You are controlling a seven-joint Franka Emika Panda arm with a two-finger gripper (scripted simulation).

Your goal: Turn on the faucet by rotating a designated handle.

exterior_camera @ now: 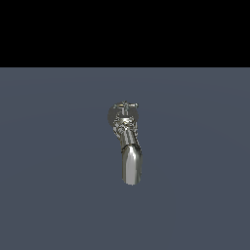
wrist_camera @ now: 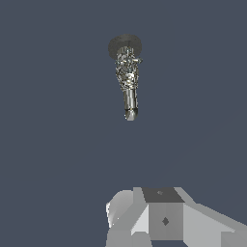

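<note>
A shiny metal faucet (exterior_camera: 128, 141) stands alone on the flat grey-blue floor, in the middle of the exterior view. Its ornate body with small handles (exterior_camera: 125, 108) is at the far end. A smooth round spout (exterior_camera: 132, 166) points toward the camera. In the wrist view the faucet (wrist_camera: 127, 72) is small and distant, with its round base (wrist_camera: 125, 46) farthest away and the spout tip (wrist_camera: 130, 114) nearest. Grey and white blocky robot parts (wrist_camera: 164, 217) fill one edge of the wrist view, well apart from the faucet. I cannot make out any fingers there, and the arm is absent from the exterior view.
The grey-blue floor (exterior_camera: 53, 195) stretches around the faucet on all sides. A black band (exterior_camera: 125, 29) lies above it in the exterior view. No other objects show.
</note>
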